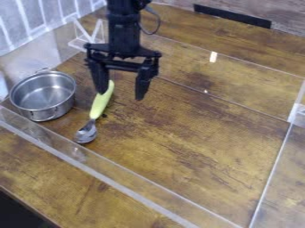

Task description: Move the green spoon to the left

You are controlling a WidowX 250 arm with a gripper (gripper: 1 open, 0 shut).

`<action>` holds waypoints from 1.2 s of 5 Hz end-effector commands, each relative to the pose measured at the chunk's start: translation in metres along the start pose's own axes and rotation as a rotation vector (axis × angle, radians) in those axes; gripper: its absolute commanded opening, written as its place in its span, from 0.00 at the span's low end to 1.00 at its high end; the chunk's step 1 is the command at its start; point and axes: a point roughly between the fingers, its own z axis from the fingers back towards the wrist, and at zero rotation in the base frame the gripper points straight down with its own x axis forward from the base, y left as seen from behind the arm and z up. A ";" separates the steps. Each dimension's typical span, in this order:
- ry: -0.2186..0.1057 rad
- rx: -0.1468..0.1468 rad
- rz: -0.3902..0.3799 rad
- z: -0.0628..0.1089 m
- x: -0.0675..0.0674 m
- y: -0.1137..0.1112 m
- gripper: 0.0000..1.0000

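So the jaws (119,86) are wide apart, nothing in them, right by the green spoon (96,114), which lies left of center, handle up, shiny bowl end down.

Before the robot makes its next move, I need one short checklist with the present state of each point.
- Jaws open: ok
- Nothing held in them: ok
- Green spoon on the table: ok
- Spoon outside the steel bowl: ok
- Free space for a long slide left, bowl out of the way: not ok
- Jaws lined up over the handle: cannot tell
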 end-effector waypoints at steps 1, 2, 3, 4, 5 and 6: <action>-0.069 -0.006 0.037 0.018 0.002 0.013 1.00; -0.064 0.001 0.059 0.008 0.006 0.021 1.00; -0.057 0.006 0.077 -0.005 0.009 0.027 1.00; -0.051 0.004 0.092 -0.020 0.012 0.029 1.00; -0.042 0.003 0.105 -0.032 0.015 0.030 1.00; -0.037 0.000 0.110 -0.038 0.017 0.030 0.00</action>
